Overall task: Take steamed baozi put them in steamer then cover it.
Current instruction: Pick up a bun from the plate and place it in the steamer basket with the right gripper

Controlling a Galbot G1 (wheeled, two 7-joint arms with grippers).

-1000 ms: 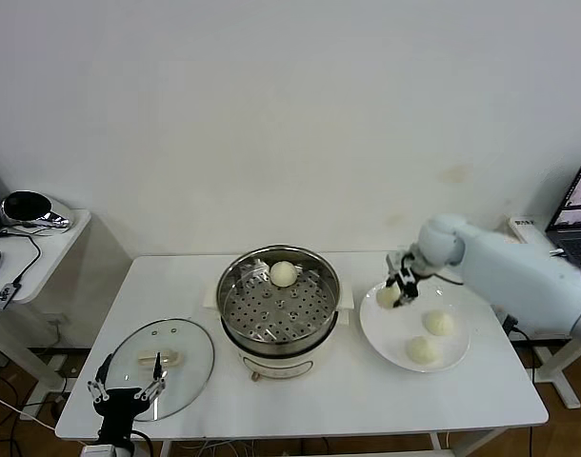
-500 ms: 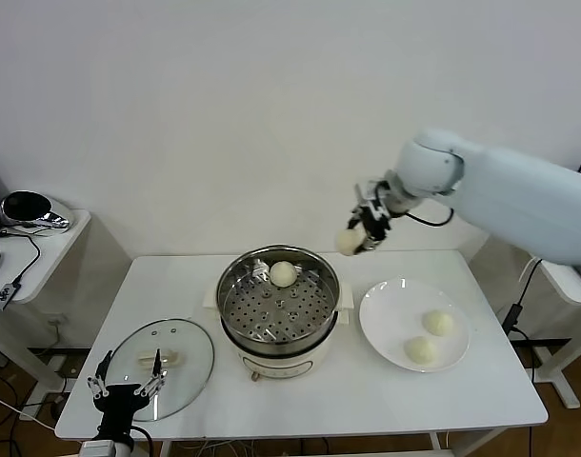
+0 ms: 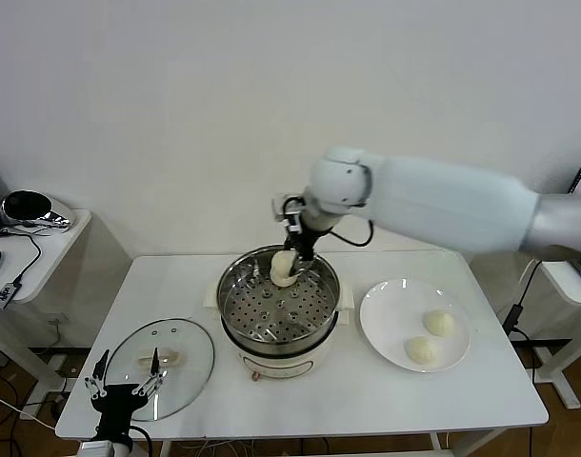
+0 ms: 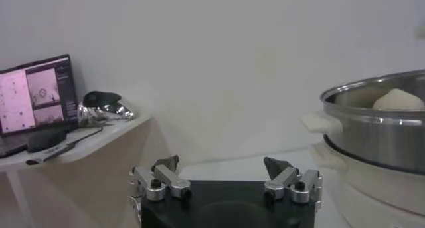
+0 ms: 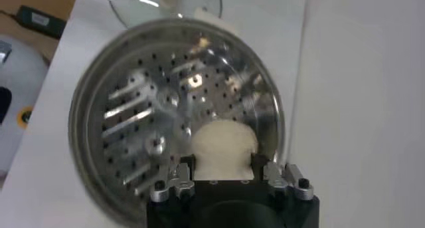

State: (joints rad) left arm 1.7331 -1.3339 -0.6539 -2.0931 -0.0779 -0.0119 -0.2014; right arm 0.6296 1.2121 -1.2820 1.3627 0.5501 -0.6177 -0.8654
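White table (image 3: 481,395): right claw (image 5: 224,175) clamps a baozi (image 5: 223,149), hiding steamer (image 3: 235,286) floor.

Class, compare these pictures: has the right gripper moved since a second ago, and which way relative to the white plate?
Yes. The right gripper, shut on a baozi, has travelled from the plate toward the robot's left and now hangs over the steamer.

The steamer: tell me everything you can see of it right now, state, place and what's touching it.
The steamer is a round, shiny steel basket with a perforated floor, sitting upright on a cream-white pot base near the middle of the white table. It is uncovered; the glass cover lies flat on the table toward the robot's left. The right gripper hangs over the far side, jaws shut on a baozi. The head view seems to show another bun under it.
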